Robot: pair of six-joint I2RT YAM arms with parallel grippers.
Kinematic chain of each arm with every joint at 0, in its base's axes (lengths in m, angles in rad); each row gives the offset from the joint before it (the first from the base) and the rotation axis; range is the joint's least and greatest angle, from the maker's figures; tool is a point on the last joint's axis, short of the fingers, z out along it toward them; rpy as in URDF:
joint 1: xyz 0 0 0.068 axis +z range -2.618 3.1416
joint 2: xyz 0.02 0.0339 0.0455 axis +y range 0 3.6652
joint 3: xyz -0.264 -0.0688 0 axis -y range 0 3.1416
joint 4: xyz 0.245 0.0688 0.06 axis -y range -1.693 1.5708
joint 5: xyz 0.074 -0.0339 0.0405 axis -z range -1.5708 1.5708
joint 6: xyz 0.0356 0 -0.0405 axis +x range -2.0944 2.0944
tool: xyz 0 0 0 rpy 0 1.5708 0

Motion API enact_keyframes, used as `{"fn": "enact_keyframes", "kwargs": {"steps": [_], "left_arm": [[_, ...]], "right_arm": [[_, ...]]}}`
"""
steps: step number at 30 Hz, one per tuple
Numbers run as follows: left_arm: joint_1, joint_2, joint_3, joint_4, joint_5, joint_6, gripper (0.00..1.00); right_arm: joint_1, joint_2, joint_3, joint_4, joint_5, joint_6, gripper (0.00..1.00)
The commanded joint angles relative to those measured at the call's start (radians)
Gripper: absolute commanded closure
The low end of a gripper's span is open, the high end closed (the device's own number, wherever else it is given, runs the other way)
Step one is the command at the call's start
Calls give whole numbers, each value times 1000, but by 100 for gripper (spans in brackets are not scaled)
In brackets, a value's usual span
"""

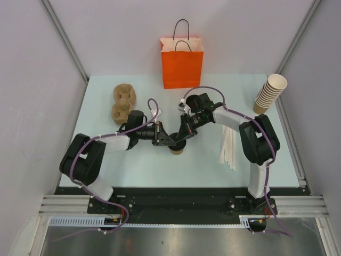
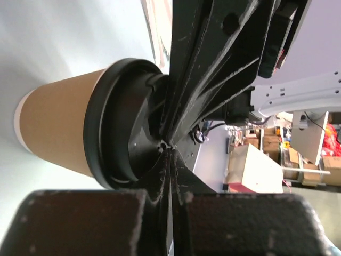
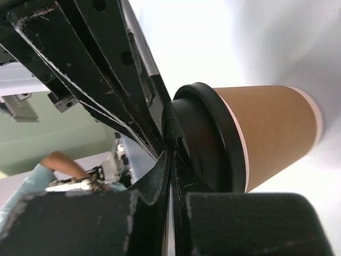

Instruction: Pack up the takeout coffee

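At the left of the desk [image 1: 133,165] a brown moulded cup carrier [image 1: 123,102] is lying flat, well apart from the action. The left arm [image 1: 114,143] is reaching in toward the middle, and the left jaws are sitting together with only a hairline slit between them. Their tips are resting on the top of the black lid [image 2: 114,128] and are gripping nothing. The takeout coffee [image 1: 178,151] is standing upright near the middle of the desk, directly under both sets of tips. Its long axis is running straight up, though each wrist view is showing it turned on its side. Behind it, at the far edge, the orange bag [image 1: 181,64] is standing upright with its handles up. The right arm [image 1: 234,120] is coming in from the other side. The right jaws are likewise pressed together, and their tips are meeting the lid close against the left pair. Both arms are about equally near the cup, each lying above it rather than beside it. So, by my reading, a lift toward the bag is calling for one pair to part and drop around the cup's wall. Further right a bundle of white sticks [image 1: 229,146] is lying on the desk, and a leaning stack of lidless tan cups [image 1: 269,93] is standing at the far right. No brand or writing is showing legibly on the cup, lid or bag.
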Motion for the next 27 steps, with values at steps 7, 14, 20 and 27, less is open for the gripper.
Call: {"fn": "enact_keyframes", "kwargs": {"steps": [7,14,20,27], "left_arm": [[16,151,24,-117,-61,86,100],[31,188,21,-154,-75,116,100],[31,214,10,-194,-122,146,100],[33,274,25,-245,-164,158,100]], "right_arm": [[-15,98,-39,27,32,-28,100],[-30,152,-67,41,44,-47,100],[-33,179,-102,44,93,-61,100],[-39,184,-115,44,138,-62,100]]}}
